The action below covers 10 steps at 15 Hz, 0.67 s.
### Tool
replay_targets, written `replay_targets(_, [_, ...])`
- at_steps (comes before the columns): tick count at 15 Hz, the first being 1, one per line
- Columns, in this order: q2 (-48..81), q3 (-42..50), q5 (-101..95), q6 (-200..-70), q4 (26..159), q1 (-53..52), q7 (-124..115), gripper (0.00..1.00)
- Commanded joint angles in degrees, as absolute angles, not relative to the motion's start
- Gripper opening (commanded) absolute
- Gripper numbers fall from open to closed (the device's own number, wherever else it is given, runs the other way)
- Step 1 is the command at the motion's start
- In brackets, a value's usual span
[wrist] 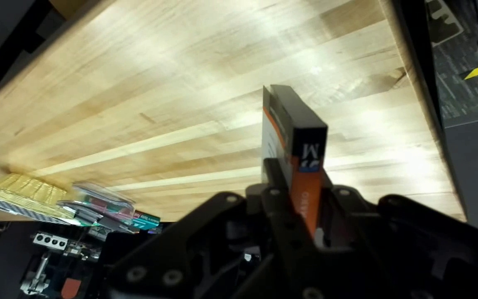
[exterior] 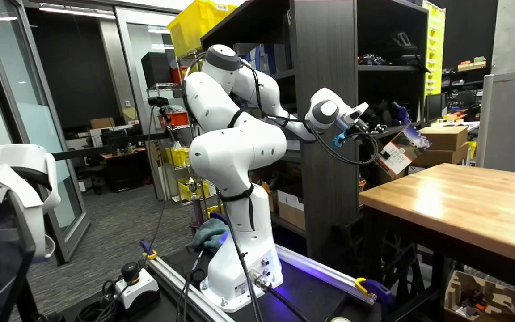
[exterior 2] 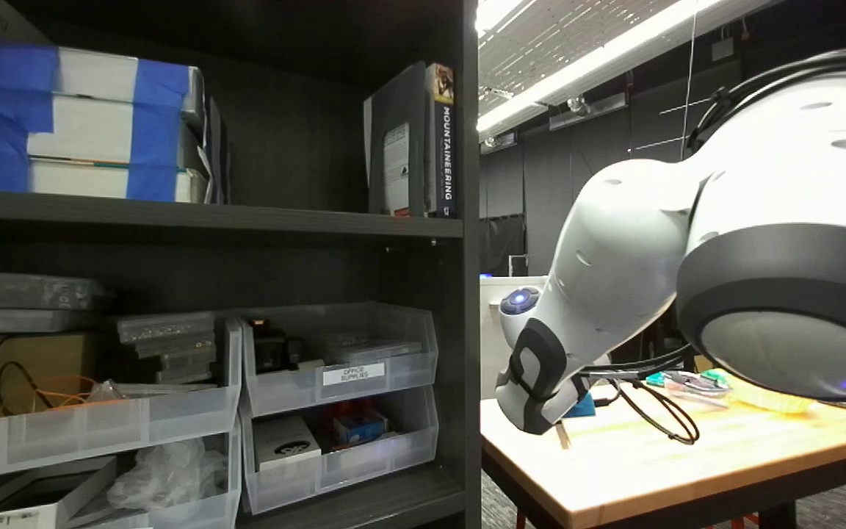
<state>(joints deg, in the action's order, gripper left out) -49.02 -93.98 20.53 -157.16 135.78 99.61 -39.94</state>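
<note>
1. Black two-fingered robot gripper: fingers clamped around a slim book with an orange-and-black spine and "Urban Trails" on its cover.
2. The book hangs tilted in the air, near the pale butcher-block wooden table.
3. White jointed robot arm: elbow bent high, forearm sloping down, wrist angled outward toward the table.
4. Tall, dark wood-grain shelf unit stands beside the arm in both exterior views.
5. Yellow ribbed basket and clear plastic box sit side by side at the table's edge.
</note>
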Motion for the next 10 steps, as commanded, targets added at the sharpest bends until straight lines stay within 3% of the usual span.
replay_targets(1, [-48.7, -92.1, 18.4, -157.0, 135.7, 99.0, -40.2, 0.04])
replay_targets(10, [-50.7, -90.6, 13.0, -157.0, 135.7, 98.9, -39.4, 0.04])
